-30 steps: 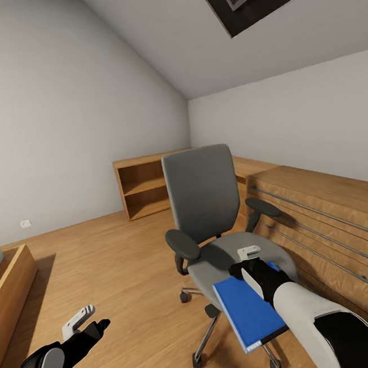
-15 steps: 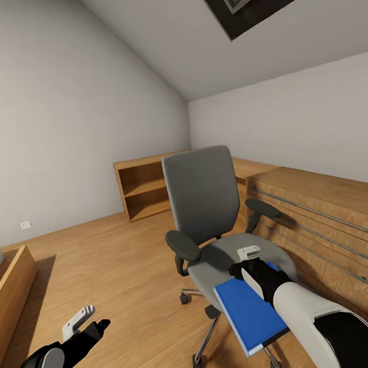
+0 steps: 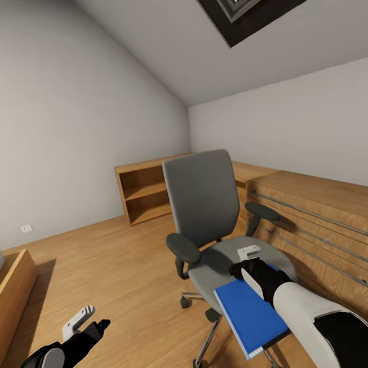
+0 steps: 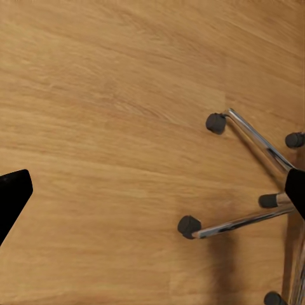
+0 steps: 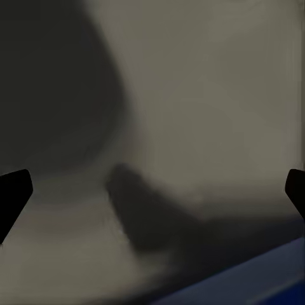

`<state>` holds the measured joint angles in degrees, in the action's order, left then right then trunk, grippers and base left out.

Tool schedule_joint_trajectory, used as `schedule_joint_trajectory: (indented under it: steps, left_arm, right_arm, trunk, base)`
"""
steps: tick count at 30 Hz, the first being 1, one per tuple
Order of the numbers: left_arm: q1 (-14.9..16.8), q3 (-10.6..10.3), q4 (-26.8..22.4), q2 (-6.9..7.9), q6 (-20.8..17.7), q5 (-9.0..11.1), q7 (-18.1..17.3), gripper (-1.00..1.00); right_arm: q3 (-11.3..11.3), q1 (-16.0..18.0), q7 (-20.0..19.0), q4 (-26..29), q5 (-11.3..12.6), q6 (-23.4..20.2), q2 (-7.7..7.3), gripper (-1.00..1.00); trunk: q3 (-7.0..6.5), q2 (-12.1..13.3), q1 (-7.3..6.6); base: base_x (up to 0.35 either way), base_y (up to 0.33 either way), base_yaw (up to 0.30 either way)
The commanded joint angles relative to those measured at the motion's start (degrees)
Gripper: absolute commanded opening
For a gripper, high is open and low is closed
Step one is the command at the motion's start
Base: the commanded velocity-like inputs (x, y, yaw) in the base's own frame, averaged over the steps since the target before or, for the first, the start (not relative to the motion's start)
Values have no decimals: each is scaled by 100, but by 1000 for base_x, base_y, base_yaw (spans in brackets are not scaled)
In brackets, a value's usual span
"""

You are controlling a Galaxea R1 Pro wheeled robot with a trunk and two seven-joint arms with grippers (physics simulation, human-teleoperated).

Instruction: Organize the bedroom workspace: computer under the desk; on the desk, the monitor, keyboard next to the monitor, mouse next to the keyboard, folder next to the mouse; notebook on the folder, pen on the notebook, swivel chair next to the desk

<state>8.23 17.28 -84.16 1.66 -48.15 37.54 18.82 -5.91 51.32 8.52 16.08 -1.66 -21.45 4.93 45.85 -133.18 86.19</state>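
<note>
Over the last second the whole head view has tilted slightly upward, so we read a camera move: the skylight shows more and the swivel chair (image 3: 211, 226) sits lower in the picture. Chair, folder and both arms keep their positions relative to one another. The blue folder (image 3: 250, 317) lies on the chair seat, overhanging its front edge toward the robot, with the far end under the right gripper (image 3: 249, 256). The right wrist view shows that gripper's two fingertips spread wide apart over the grey seat, with the folder's blue edge at one border, so nothing is pinched yet. The left gripper (image 3: 79, 322) hangs over the wood floor (image 3: 119, 270) beside the chair; its wrist view shows spread fingertips above the chrome base (image 4: 254, 184) and castors. We judge the folder pickup has not begun: the folder remains to be gripped. The wooden dresser (image 3: 323, 214) stands to the right of the chair.
</note>
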Motion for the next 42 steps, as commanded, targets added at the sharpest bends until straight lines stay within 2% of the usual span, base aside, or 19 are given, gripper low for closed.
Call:
schedule_joint_trajectory:
  steps: [1, 42]
  left_arm:
    - [4, 2, -3, 1, -19, 62, 50, 100]
    - [4, -27, 263, 1, -2, 62, 68, 100]
  right_arm:
    - [-33, 2, 18, 9, -15, -44, -1, 100]
    - [-33, 1, 19, 186, -4, -91, 8, 100]
  trunk:
    - [-3, -3, -1]
    - [-363, -3, -1]
  base:
    - [0, 0, 0]
    - [0, 0, 0]
